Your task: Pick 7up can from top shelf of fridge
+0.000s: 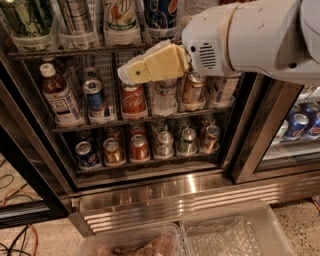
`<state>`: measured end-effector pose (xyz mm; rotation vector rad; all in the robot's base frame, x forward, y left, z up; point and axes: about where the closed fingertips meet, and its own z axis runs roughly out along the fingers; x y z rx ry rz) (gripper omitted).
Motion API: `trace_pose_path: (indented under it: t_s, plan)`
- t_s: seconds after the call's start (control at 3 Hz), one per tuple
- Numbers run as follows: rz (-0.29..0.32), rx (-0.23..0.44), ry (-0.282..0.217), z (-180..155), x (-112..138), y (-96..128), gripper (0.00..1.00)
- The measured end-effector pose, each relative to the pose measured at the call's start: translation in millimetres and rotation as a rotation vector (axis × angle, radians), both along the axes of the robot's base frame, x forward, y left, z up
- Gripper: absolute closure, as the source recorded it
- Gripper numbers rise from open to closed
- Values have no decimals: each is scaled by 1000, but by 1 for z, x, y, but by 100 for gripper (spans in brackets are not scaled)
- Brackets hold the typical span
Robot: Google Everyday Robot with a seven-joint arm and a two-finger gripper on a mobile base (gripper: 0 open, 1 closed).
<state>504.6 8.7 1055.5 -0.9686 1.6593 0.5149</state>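
Cream-yellow gripper (131, 74), carried on a white arm (250, 35), hangs just below the top shelf (75, 50), in front of the middle rack. Whether it is released or clenched cannot be told. The 7up can (121, 17) stands on that shelf, just above the gripper's tip, between a silver can (79, 20) and the blue Pepsi can (161, 14). Recommended: rise to the can's mid-body, approach squarely, and avoid brushing its neighbours or the fridge (250, 145) frame.

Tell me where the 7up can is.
Camera view, upper left of centre: the 7up can stands on the top shelf, left of the Pepsi can, just above the gripper.
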Motion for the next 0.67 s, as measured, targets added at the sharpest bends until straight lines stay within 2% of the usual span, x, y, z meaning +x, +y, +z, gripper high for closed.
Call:
trace_pose_path:
  t_s: [0.33,0.67]
  plan:
    - [-36,11,-31,6,6,5,0]
    - [-111,58,-56,3,15,15,0]
